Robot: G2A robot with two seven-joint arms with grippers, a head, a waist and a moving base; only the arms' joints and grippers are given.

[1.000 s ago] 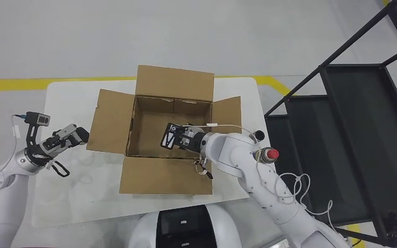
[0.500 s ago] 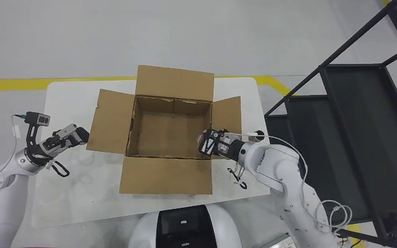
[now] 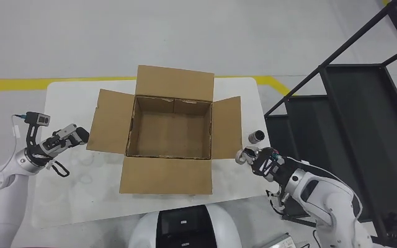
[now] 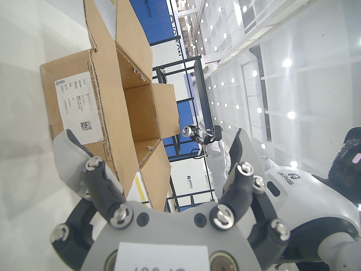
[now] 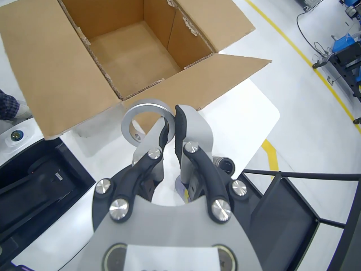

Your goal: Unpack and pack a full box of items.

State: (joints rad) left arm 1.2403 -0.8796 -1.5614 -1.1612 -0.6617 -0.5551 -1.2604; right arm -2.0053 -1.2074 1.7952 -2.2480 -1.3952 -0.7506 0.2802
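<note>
An open cardboard box [image 3: 172, 130] stands in the middle of the white table [image 3: 68, 99], its flaps spread and its inside bare [image 5: 127, 49]. My right gripper [image 3: 250, 157] hangs past the box's right flap near the table's front right corner, shut on a flat metal ring [image 5: 145, 119], the ring [image 3: 240, 159] sticking out toward the box. A short metal cylinder [image 3: 255, 136] lies on the table just beyond it and, in the right wrist view, the cylinder [image 5: 224, 165] sits to the right of the fingers. My left gripper [image 3: 79, 134] stands open left of the box, with nothing between its fingers [image 4: 70, 149].
A black metal stair frame [image 3: 347, 124] stands close against the table's right side. The box's left flap [image 3: 110, 121] reaches out toward the left gripper. Bare table lies in front of the box and on its left.
My right gripper has come up out of the box and swung right and toward the front, carrying the ring past the right flap. The left arm has not moved.
</note>
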